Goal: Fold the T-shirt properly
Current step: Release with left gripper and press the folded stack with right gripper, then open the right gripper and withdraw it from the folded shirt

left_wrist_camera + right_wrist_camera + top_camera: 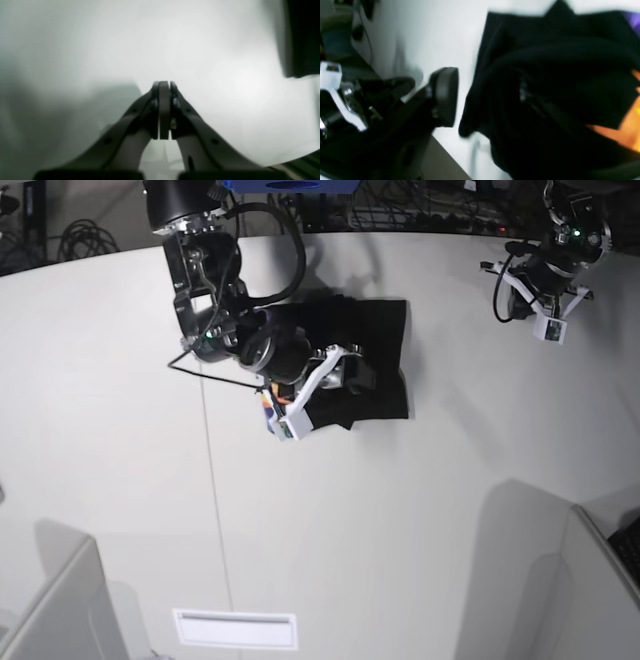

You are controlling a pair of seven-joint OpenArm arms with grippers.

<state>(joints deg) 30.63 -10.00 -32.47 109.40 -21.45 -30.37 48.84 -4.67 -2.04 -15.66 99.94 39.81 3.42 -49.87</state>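
T-shirt cloth is seen only as a dark corner at the top right of the left wrist view, well apart from the left gripper. That claw is pressed closed with nothing in it, and it is held over the bare white table, most likely so it is kept out of the way.

From the right wrist view, the T-shirt is shown as a bunched black heap with a bit of orange and purple print at the right edge. 1 finger pad of the right gripper is seen beside the cloth with a gap of white table between them. The other finger is only dimly seen against the black cloth, but the gripper is partly open, so no fold is pinched.

In the base view, the T-shirt is laid partly folded near the top middle of the table. The right gripper is held well above it, probably so a fold can be made. The left gripper is moving far off.
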